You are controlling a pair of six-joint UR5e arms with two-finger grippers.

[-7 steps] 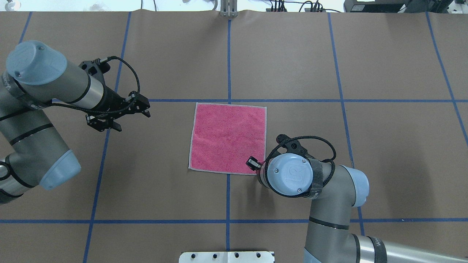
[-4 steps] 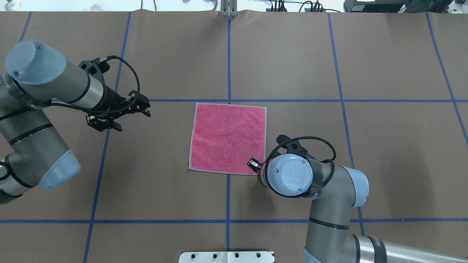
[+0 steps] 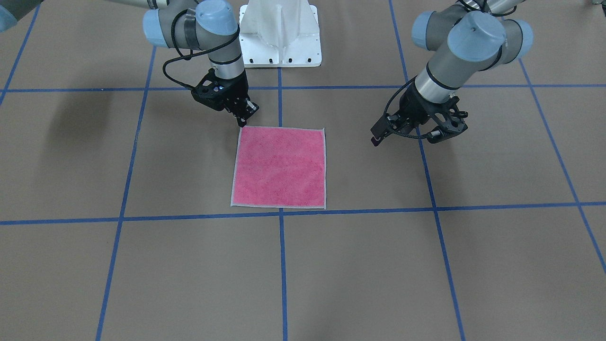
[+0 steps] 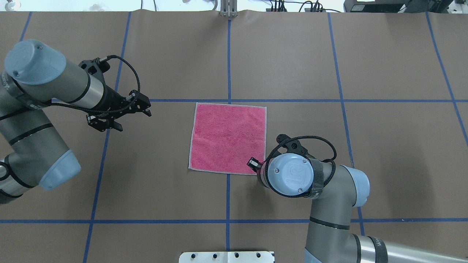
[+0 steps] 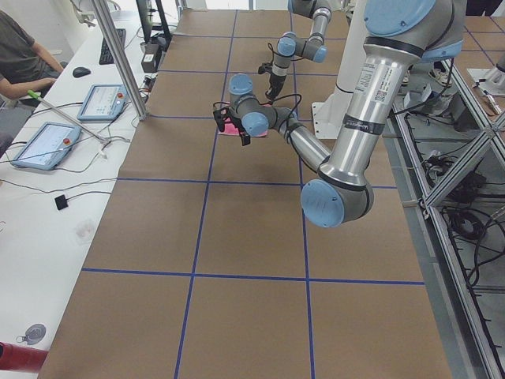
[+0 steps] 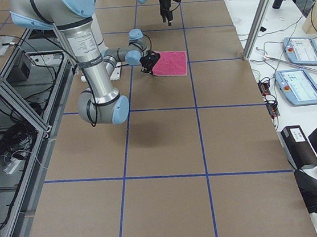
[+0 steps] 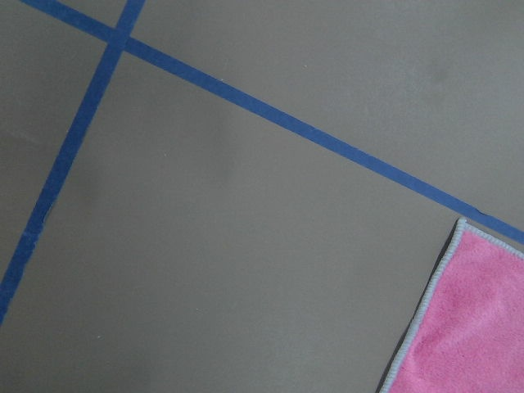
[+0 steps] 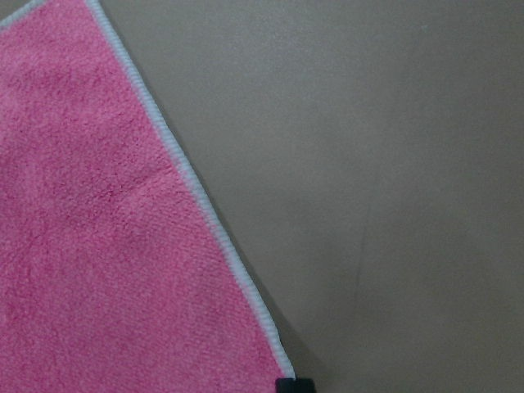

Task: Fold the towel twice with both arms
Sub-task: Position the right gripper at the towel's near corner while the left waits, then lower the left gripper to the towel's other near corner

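Note:
The towel (image 4: 227, 137) lies flat, pink face up, in the middle of the table; it also shows in the front view (image 3: 279, 166). My right gripper (image 4: 255, 166) is down at the towel's near right corner. It looks shut on that corner in the front view (image 3: 243, 122). In the right wrist view the towel's (image 8: 106, 246) grey-edged corner runs into one black fingertip (image 8: 295, 383). My left gripper (image 4: 147, 109) is open and empty, hovering well to the left of the towel (image 7: 471, 327), apart from it. In the front view it (image 3: 376, 137) is right of the towel.
The white pedestal base (image 3: 279, 33) stands at the robot's side of the table. Blue tape lines (image 4: 228, 62) grid the brown table cover. Tablets (image 5: 47, 142) and a seated person (image 5: 20, 55) are beyond the far edge.
Almost nothing: the left gripper has shifted a hair away from the robot. The right gripper and the towel have stayed where they were.

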